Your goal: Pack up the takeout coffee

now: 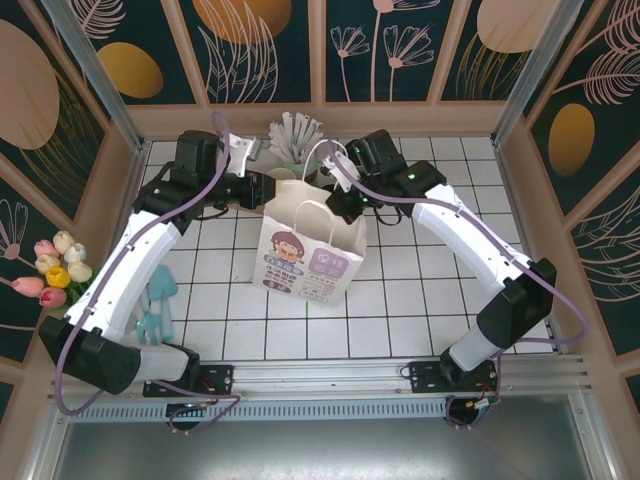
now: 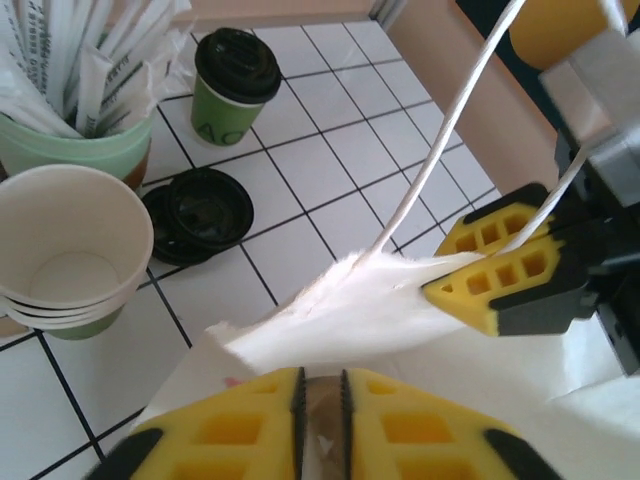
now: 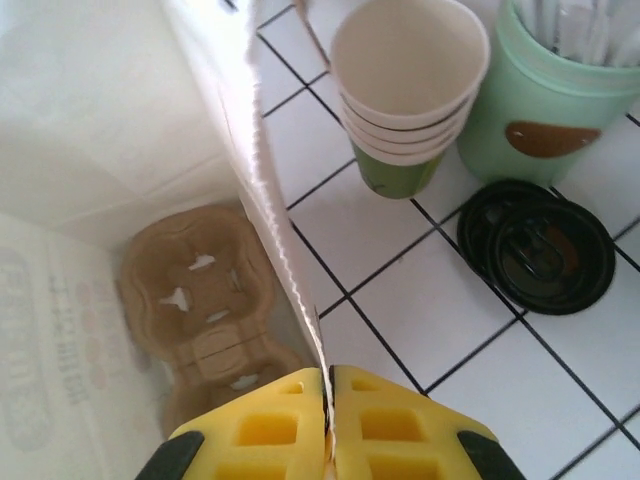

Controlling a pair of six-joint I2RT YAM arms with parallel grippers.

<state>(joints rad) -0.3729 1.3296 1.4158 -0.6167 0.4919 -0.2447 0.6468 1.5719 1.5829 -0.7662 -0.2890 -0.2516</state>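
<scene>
The takeout coffee (image 2: 235, 85), a small green cup with a dark lid, stands upright on the tiles at the back, beyond the bag. The white paper bag (image 1: 310, 245) stands open mid-table, and a brown pulp carrier (image 3: 200, 300) lies inside on its floor. My right gripper (image 3: 328, 420) is shut on the bag's rim, and its yellow fingers (image 2: 500, 275) pull that edge taut. My left gripper (image 2: 320, 420) hovers over the bag's opposite rim, jaws a narrow gap apart with nothing pinched between them.
A stack of empty paper cups (image 2: 65, 250) and a pile of black lids (image 2: 195, 215) sit between the bag and the coffee. A mint holder of wrapped straws (image 2: 80, 140) stands behind them. Tulips (image 1: 55, 270) lie at the left wall.
</scene>
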